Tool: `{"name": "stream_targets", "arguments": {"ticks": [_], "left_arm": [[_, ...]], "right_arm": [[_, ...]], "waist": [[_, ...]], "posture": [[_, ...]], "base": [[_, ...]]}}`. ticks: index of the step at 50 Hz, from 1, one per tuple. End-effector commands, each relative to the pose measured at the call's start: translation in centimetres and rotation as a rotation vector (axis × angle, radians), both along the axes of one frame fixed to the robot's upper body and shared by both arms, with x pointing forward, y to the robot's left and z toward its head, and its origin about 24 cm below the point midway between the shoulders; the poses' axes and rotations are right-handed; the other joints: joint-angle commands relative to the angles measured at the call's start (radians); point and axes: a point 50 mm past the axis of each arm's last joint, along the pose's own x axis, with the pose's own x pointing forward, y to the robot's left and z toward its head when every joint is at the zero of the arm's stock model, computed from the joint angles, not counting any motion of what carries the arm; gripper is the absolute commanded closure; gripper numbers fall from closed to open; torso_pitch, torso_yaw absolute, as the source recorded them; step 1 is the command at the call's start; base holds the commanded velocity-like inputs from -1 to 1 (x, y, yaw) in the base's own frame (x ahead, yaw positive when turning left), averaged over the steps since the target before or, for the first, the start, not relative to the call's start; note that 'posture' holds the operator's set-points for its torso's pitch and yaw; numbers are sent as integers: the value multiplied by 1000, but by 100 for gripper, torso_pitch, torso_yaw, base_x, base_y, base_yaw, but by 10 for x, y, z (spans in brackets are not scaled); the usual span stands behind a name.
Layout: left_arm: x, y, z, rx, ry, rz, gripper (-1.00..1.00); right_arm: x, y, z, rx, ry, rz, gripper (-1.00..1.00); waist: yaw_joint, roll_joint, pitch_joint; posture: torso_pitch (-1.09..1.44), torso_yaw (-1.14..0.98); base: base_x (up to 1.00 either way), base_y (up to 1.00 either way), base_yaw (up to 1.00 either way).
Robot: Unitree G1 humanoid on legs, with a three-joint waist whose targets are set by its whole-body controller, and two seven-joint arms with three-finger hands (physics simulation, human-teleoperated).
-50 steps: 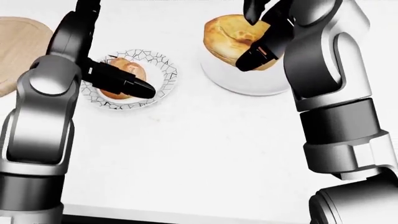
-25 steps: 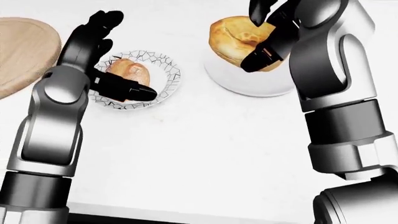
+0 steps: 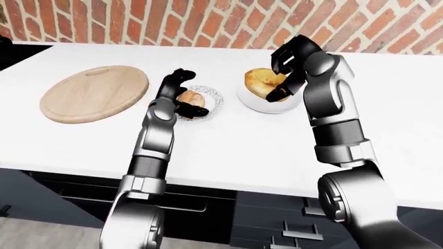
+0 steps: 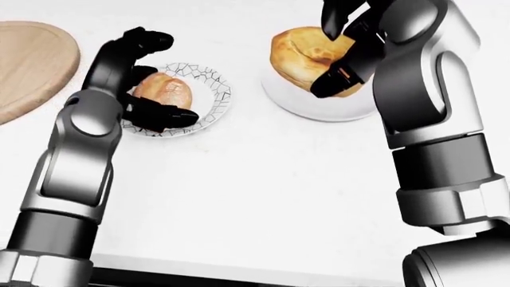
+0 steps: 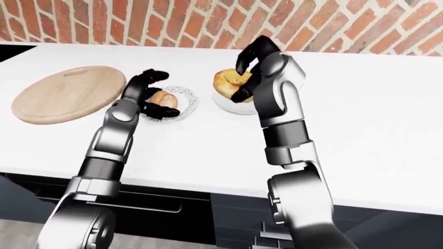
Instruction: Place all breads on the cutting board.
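A small bread roll (image 4: 165, 89) lies on a patterned glass plate (image 4: 217, 95). My left hand (image 4: 171, 78) is open, its fingers (image 4: 147, 42) curled over the roll's top-left and its thumb along the lower side. A large golden bread (image 4: 303, 54) is held in the air above a white plate (image 4: 318, 109). My right hand (image 4: 328, 52) is shut on its right side, fingers over the top and thumb below. The round wooden cutting board (image 3: 93, 92) lies bare at the left of the white counter.
A brick wall (image 3: 207, 21) runs along the top edge of the counter. The counter's near edge (image 3: 228, 179) drops to dark drawers (image 3: 277, 223) below. White counter surface (image 4: 263, 197) spreads under both arms.
My left hand's fingers have curled in from straight-up around the small roll. The view has shifted slightly. The right hand has stayed on the large bread.
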Motion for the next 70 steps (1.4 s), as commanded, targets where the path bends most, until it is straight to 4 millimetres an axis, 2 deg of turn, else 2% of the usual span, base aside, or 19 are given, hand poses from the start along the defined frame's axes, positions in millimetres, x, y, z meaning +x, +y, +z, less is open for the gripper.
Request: {"name": "stream_targets", "arguments": {"ticks": [1, 11, 15, 20, 33, 34, 35, 39, 43, 46, 48, 50, 51, 52, 54, 58, 64, 68, 70], "left_arm": [[1, -2, 23, 16, -100, -6, -37], [1, -4, 21, 39, -104, -7, 17], [0, -4, 24, 46, -111, -7, 29], [-2, -5, 37, 46, -140, -7, 47], [-33, 2, 103, 7, -259, -12, 66], [-35, 2, 105, 7, -263, -13, 67], [-37, 3, 108, 8, -268, -12, 69], [-38, 5, 112, -1, -276, -6, 80], [-38, 7, 113, -1, -280, -1, 89], [-39, 8, 113, 1, -282, 3, 91], [-39, 9, 113, 0, -282, 2, 91], [-40, 9, 114, 2, -285, 3, 94], [-40, 9, 114, 3, -286, 3, 95], [-40, 9, 114, 3, -287, 2, 95], [-40, 9, 115, 4, -287, 3, 96], [-39, 8, 114, 7, -286, 2, 98], [-38, 6, 113, 13, -286, -5, 100], [-39, 6, 113, 14, -287, -3, 100], [-38, 7, 112, 15, -287, -2, 100]], "right_arm": [[-4, 2, 25, -12, -104, 7, 100], [-3, 1, 21, -11, -101, 6, 100], [-4, 1, 21, -10, -102, 6, 100], [-5, 2, 24, -8, -108, 8, 100], [-19, 5, 42, -9, -150, 19, 100], [-19, 5, 42, -11, -151, 20, 100], [-19, 5, 42, -15, -154, 20, 100], [-19, 5, 42, -21, -153, 20, 100], [-19, 6, 43, -18, -157, 19, 100], [-19, 7, 44, -13, -159, 20, 100], [-19, 7, 44, -12, -159, 19, 100], [-19, 7, 45, -12, -161, 21, 100], [-19, 7, 45, -12, -161, 21, 100], [-20, 8, 45, -11, -161, 21, 100], [-19, 8, 45, -10, -162, 21, 100], [-18, 7, 43, -6, -161, 17, 100], [-17, 6, 41, -2, -161, 14, 100], [-16, 7, 39, -9, -159, 16, 100], [-16, 7, 39, -8, -157, 16, 100]], "waist": [[0, 0, -32], [-1, 0, -35], [-1, 1, -36], [-1, 1, -36], [-3, 2, -22], [-3, 3, -22], [-4, 11, -45], [-8, 4, -36], [-10, -21, -41], [-15, -20, -28], [-20, -2, -21], [-26, 34, -22], [-30, 69, -29], [-31, 125, -44], [-28, 80, -27], [-22, 41, -37], [-14, 56, -35], [-14, 46, -35], [-14, 25, -32]], "posture": [[0, 0], [0, 0], [0, 0], [0, 0], [0, 0], [0, 0], [0, 0], [0, 0], [0, 0], [0, 0], [0, 0], [0, 0], [0, 0], [0, 0], [0, 0], [0, 0], [0, 0], [0, 0], [0, 0]], "base": [[0, 0, 0], [0, 0, 0], [0, 0, 0], [0, 0, 0], [0, 0, 0], [0, 0, 0], [0, 10, 0], [0, 21, 0], [0, 42, 0], [0, 62, 0], [0, 66, 0], [0, 65, 0], [0, 66, 0], [0, 65, 0], [0, 65, 0], [0, 53, 0], [0, 18, 0], [0, 22, 0], [0, 39, 0]]}}
